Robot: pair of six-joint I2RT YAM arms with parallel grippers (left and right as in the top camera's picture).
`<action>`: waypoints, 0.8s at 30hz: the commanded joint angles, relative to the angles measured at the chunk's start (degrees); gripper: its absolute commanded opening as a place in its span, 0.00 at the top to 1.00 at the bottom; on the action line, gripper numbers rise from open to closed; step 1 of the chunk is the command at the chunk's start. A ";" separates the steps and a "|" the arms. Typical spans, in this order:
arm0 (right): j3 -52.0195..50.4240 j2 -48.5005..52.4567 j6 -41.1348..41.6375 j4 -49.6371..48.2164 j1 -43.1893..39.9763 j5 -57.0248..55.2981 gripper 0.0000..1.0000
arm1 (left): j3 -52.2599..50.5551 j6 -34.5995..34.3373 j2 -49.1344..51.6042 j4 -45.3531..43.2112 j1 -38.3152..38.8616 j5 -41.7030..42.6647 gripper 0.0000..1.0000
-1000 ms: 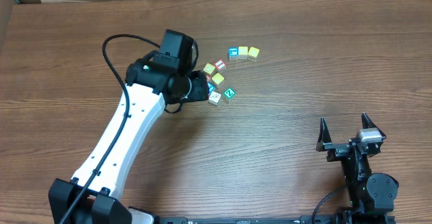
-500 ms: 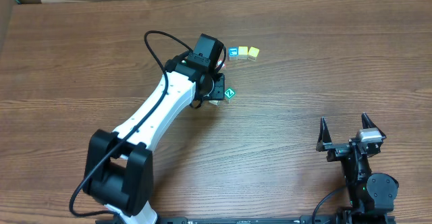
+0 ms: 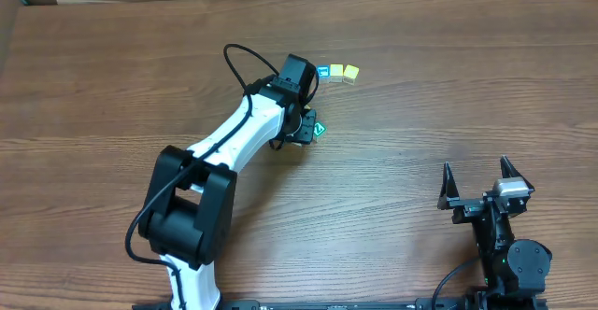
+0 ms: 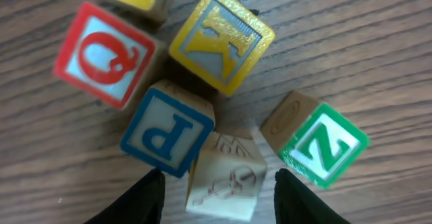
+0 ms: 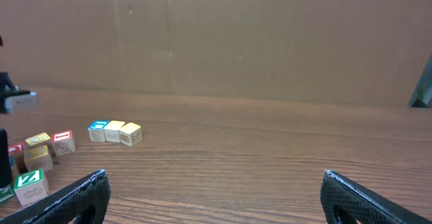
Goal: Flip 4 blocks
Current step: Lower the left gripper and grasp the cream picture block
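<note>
Left pincer (image 4: 219, 190) advanced, P block (image 4: 165, 133), Z block (image 4: 324, 146)

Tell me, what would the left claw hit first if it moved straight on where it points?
Most likely the pale cream block, which sits between the left gripper's open fingers, though depth is hard to judge.

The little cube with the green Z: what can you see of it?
The small wooden cube with the green Z lies flat on the brown wood-grain table, Z face up: a green letter and green frame on white. One visible side is bare pale wood with a stamped oval. It sits askew, just right of a pale cream engraved cube; whether they touch is unclear. The left tool straddles that cream cube, not this one.
</note>
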State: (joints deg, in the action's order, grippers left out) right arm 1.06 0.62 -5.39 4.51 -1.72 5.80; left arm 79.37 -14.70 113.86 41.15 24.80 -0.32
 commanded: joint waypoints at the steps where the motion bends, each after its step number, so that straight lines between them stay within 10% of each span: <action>1: -0.61 -0.46 -0.24 -0.26 0.37 0.28 0.00 | -0.26 3.67 0.90 -1.22 0.74 -0.72 0.53; 24: -0.61 -0.46 -0.24 -0.26 0.37 0.28 0.00 | -1.40 4.42 1.73 -1.73 1.16 -1.44 0.60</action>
State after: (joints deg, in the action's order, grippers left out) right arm 1.06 0.62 -5.37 4.51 -1.74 5.78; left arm 78.67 -11.38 114.17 39.24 25.69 -0.58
